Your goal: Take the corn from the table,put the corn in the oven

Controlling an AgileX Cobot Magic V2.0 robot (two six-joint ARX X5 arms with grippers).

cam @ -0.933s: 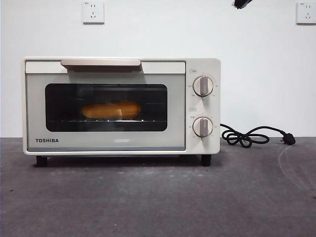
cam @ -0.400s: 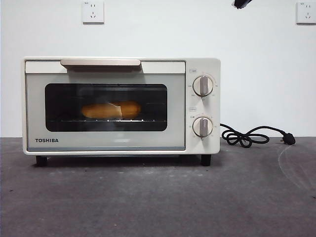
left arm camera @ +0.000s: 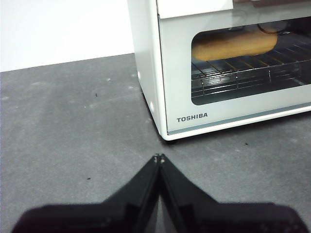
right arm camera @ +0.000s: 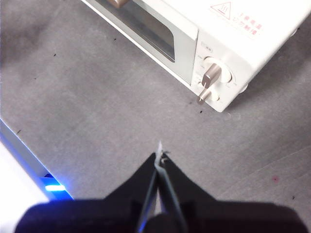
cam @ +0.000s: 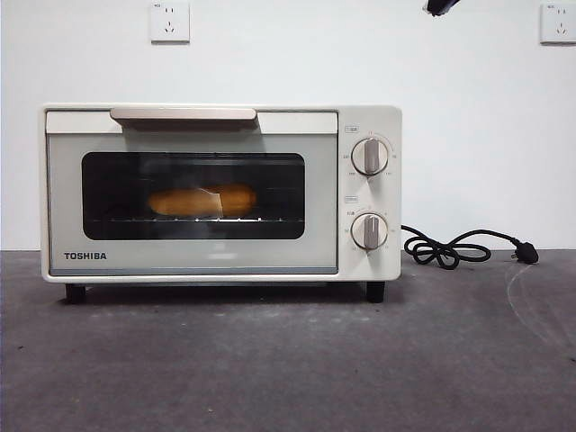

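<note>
Status: task looks essentially done. Going left to right in the front view: the oven (cam: 220, 193) fills the left and centre of the frame, door shut, handle (cam: 184, 114) flush along the top edge of the door, and the corn (cam: 202, 201) lies on its side on the wire rack (cam: 193, 220) behind the dark glass, roughly mid-window. Left wrist view confirms it: corn (left arm camera: 235, 43) on the rack (left arm camera: 243, 73), upper right of that frame, door closed over it. Right of the door sit the 2 knobs (cam: 370, 193), then the power cord (cam: 450, 249) coiled on the table (cam: 288, 360) at centre right, plug end near the right edge. Left gripper (left arm camera: 159, 158) has its jaws pressed together with nothing between them, hanging over bare table off the oven's front corner. Right gripper (right arm camera: 160, 158) likewise closed and empty, above the table in front of the knob end of the oven (right arm camera: 209, 53). A black tip (cam: 439, 6) shows at the top right of the front view; I can't tell which arm it is. Nothing left that I can see except parking the arms. Room: wide open table across the whole lower half of the front view; only the cord at right and the oven's front edge are things to keep clear of.
</note>
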